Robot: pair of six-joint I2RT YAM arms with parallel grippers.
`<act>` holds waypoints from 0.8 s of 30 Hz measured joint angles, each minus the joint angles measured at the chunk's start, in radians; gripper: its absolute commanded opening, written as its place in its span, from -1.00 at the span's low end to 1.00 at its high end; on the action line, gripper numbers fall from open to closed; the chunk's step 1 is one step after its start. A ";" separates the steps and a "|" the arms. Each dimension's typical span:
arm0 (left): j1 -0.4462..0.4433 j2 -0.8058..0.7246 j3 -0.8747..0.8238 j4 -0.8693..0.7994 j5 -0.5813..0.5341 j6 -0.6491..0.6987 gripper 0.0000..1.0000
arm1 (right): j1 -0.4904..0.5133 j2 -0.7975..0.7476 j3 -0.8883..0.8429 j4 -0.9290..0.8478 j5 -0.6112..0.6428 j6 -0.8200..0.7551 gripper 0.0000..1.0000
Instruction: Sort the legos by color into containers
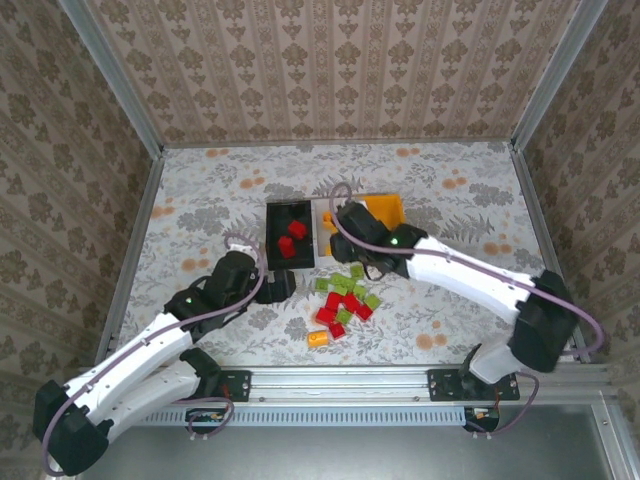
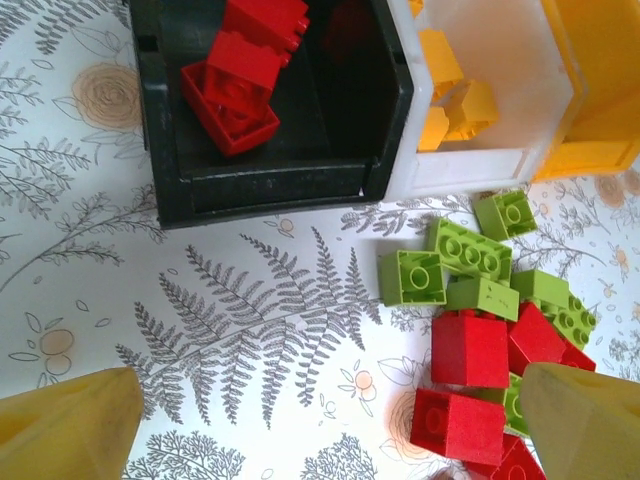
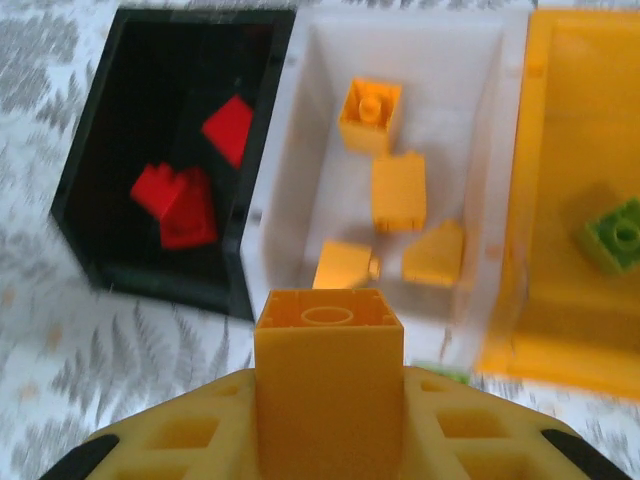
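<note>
Right claw hovers past the glossy black bin, left claw just short of it, on fern-printed cloth between damask-papered walls; at the left wrist, yellow fingers spread wide, studded red and green blocks ahead-right; at the right wrist, jaws pinch a boxy orange block, white bin just ahead.

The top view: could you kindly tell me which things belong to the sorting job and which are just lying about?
Belongs: black bin, white bin, orange bin, loose pile of red and green legos, stray orange lego, held orange lego in the right gripper.
Just there: floral table cover, patterned walls, metal rail.
</note>
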 measured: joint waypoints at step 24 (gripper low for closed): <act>-0.408 0.296 0.022 0.047 -0.015 0.098 0.84 | -0.087 0.084 -0.002 0.076 -0.079 0.054 0.37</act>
